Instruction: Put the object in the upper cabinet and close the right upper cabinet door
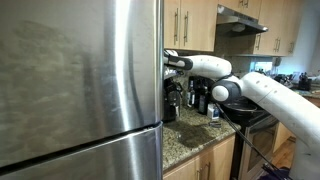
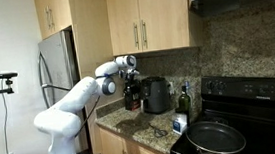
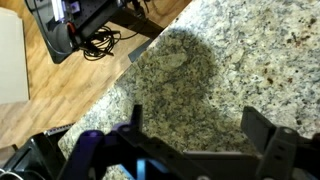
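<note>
A: The tool (image 3: 195, 138) is hanging wide open, holding nothing, over the granite tabletop (image 3: 230, 70).

B: And the upper cabinet (image 2: 122, 18) is sitting above it, the right upper cabinet door (image 2: 156, 17) looking shut — so I think any rise is risking a knock on its lower edge, or on the black appliance (image 2: 157, 93) beside it.

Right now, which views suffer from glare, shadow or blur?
In an exterior view the steel fridge fills the left half with streaky glare; in the wrist view a dark shadow falls on the granite countertop and the open gripper looks soft; in an exterior view the upper cabinet is evenly lit.
</note>
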